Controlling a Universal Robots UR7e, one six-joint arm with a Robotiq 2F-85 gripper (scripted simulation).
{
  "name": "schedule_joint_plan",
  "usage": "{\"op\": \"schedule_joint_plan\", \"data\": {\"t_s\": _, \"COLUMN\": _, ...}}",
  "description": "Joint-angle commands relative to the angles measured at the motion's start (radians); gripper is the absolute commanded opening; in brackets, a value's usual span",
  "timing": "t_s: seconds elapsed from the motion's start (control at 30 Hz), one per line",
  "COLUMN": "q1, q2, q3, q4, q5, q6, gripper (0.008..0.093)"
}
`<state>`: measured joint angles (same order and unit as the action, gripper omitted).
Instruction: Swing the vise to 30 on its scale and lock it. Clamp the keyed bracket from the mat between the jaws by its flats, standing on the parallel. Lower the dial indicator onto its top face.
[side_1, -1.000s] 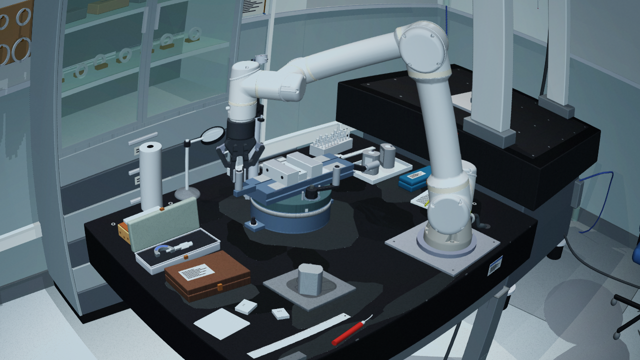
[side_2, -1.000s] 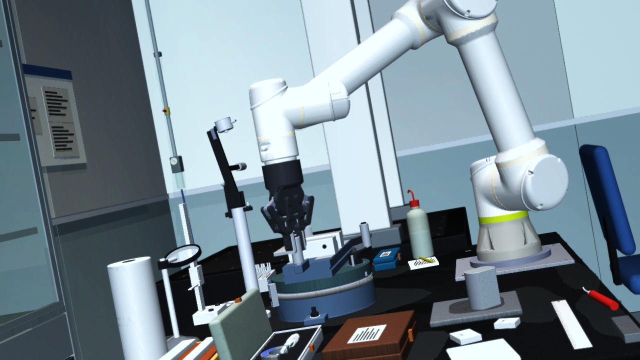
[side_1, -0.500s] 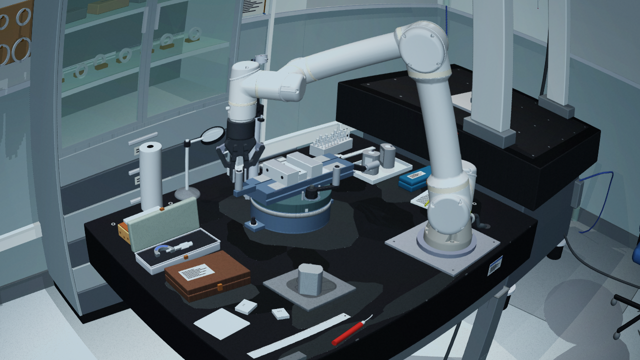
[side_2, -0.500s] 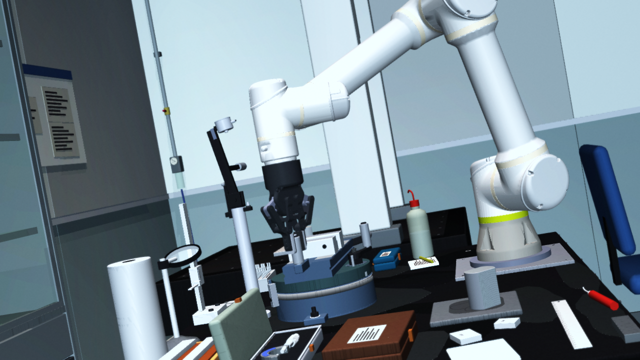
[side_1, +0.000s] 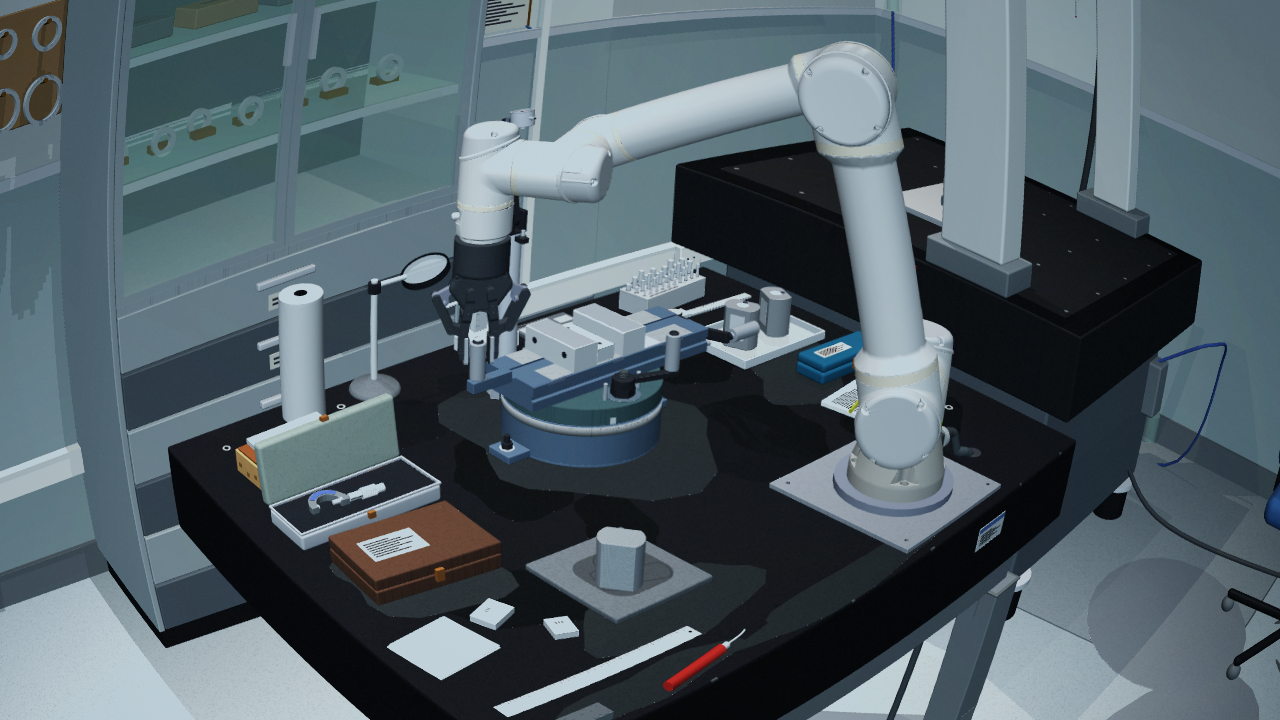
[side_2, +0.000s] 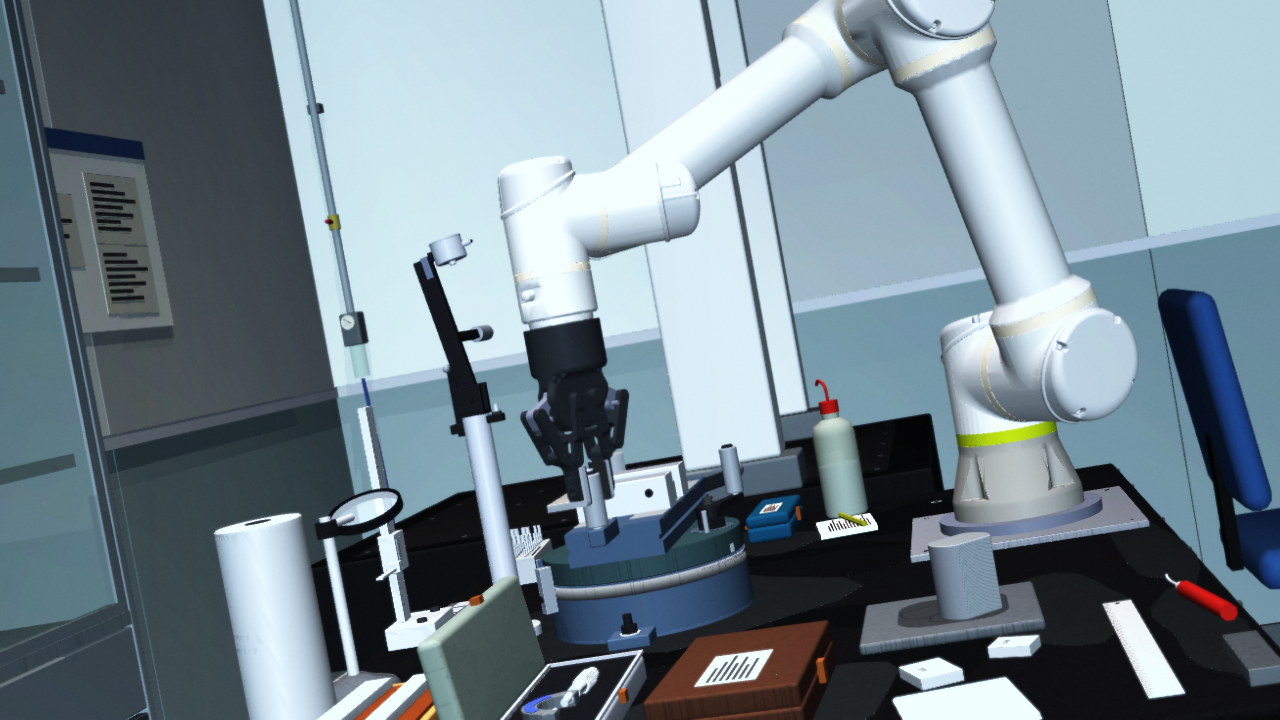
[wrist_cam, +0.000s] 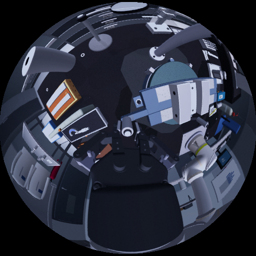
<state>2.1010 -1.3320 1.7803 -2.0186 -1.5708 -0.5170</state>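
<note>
The blue vise (side_1: 586, 354) sits on its round swivel base (side_1: 582, 425) at the middle of the black table, swung at an angle, with its pale jaws (wrist_cam: 185, 100) standing apart and nothing between them. An upright grey handle post (side_1: 477, 356) rises at the vise's left end. My gripper (side_1: 476, 336) hangs straight over that post with its fingers either side of the top; it is open and holds nothing. The keyed bracket (side_1: 620, 558) stands on its grey mat (side_1: 618, 578) near the front edge. The dial indicator stand (side_2: 465, 394) rises behind the vise.
Behind the vise are a pin rack (side_1: 662, 282) and a tray of cylinders (side_1: 765, 327). To the left stand a magnifier (side_1: 421, 273) and a paper roll (side_1: 302, 351). In front lie a micrometer case (side_1: 349, 488), a brown box (side_1: 416, 548), a ruler (side_1: 600, 670) and a red scriber (side_1: 703, 664).
</note>
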Motion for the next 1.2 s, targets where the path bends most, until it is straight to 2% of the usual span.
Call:
{"op": "schedule_joint_plan", "data": {"t_s": 0.0, "q1": 0.000, "q2": -0.002, "q3": -0.002, "q4": 0.001, "q5": 0.000, "q6": 0.000, "gripper": 0.0345}}
{"op": "schedule_joint_plan", "data": {"t_s": 0.67, "q1": 0.000, "q2": -0.040, "q3": -0.070, "q4": 0.108, "q5": 0.000, "q6": 0.000, "gripper": 0.0345}}
{"op": "schedule_joint_plan", "data": {"t_s": 0.97, "q1": 0.000, "q2": -0.044, "q3": -0.080, "q4": 0.123, "q5": 0.000, "q6": 0.000, "gripper": 0.0345}}
{"op": "schedule_joint_plan", "data": {"t_s": 1.17, "q1": 0.000, "q2": -0.045, "q3": -0.080, "q4": 0.123, "q5": 0.000, "q6": 0.000, "gripper": 0.0460}}
